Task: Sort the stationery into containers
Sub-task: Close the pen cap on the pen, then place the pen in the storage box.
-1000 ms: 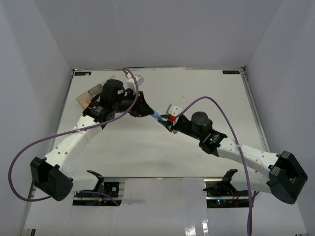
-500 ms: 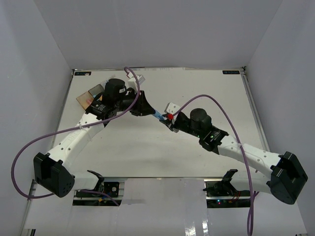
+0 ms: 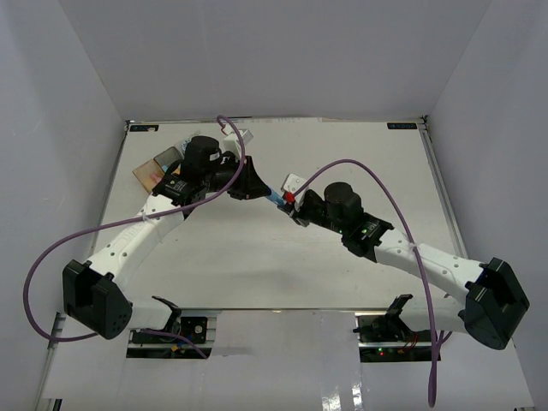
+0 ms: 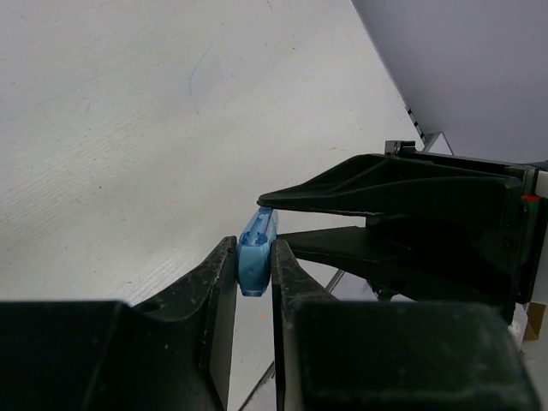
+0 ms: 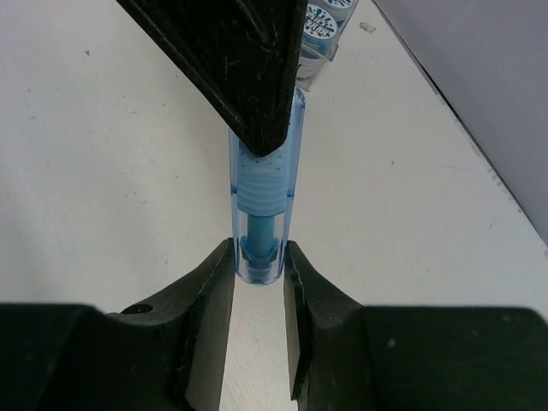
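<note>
Table (image 3: 231,257): white, with grey walls all round.
Right gripper (image 3: 288,203): clenched on one end of the blue stick (image 3: 275,199), held up off the table.
Left gripper (image 3: 265,192): clenched on the other end, its tips almost meeting the right one's.
What changed: both arms had slid a little up, the right one leftward and the left one rightward.
What it meant: a hand-over, I thought; neither had let go yet.
Right wrist view: only this showed two patterned rolls (image 5: 324,19) far behind the stick.
Top view: only this showed the bins, at the table's far left.
</note>
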You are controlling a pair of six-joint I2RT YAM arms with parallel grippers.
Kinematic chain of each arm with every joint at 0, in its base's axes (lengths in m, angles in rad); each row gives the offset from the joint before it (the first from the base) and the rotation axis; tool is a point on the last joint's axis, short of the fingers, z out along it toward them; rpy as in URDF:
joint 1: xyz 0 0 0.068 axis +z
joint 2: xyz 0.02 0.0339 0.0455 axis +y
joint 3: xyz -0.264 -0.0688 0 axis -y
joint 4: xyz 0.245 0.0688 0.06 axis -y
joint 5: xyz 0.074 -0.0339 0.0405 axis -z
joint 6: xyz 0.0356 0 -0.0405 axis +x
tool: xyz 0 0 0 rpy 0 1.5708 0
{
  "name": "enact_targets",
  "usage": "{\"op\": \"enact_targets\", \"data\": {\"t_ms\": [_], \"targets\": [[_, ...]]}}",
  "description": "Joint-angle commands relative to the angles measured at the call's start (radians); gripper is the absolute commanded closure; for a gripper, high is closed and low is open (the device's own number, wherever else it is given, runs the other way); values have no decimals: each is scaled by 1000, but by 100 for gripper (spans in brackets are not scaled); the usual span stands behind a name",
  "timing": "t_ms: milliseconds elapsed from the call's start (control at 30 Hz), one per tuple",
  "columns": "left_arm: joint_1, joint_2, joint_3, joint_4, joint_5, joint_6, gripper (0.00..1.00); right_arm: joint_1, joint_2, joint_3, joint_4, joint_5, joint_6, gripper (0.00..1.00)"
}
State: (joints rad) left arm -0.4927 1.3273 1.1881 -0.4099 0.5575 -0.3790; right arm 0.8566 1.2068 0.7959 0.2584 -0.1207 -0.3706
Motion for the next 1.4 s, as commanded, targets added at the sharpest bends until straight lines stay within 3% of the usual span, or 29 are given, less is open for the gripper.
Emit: {"op": "enact_targets", "data": {"t_ms": [0,100,200,300,333,400,467,600,700,767,867,1033,1200,1367], "targets": [[-32,43,-51,-73,16,20,82,25,-30,152,334,-86,-16,79],[-32,38,-51,-64,-25,25,85,24,-33,141,318,-71,-22,76],[-30,21,-44,-49,-98,31,91,25,-55,91,315,-40,-22,64],[-29,3,-32,-35,-165,52,99,24,-81,31,288,6,-22,40],[-27,-5,-15,-30,-219,58,100,24,-88,14,265,27,-19,23],[-21,-22,5,-18,-281,81,100,24,-118,-35,237,70,-7,8],[-12,-37,41,-7,-373,104,100,25,-157,-70,196,99,7,3],[0,-74,50,41,-527,117,100,25,-237,-142,113,122,62,10],[14,-120,-19,100,-720,98,99,24,-277,-170,42,184,113,10],[48,-146,-92,123,-871,75,98,25,-299,-191,21,207,157,10],[169,-209,-186,189,-970,-4,94,25,-328,-234,22,239,220,10],[425,-272,-377,342,-984,-159,90,25,-346,-279,54,243,265,10],[554,-205,-416,504,-970,-207,90,25,-357,-302,71,251,304,10],[606,-67,-410,608,-952,-248,88,25,-372,-320,84,239,309,10]]}}
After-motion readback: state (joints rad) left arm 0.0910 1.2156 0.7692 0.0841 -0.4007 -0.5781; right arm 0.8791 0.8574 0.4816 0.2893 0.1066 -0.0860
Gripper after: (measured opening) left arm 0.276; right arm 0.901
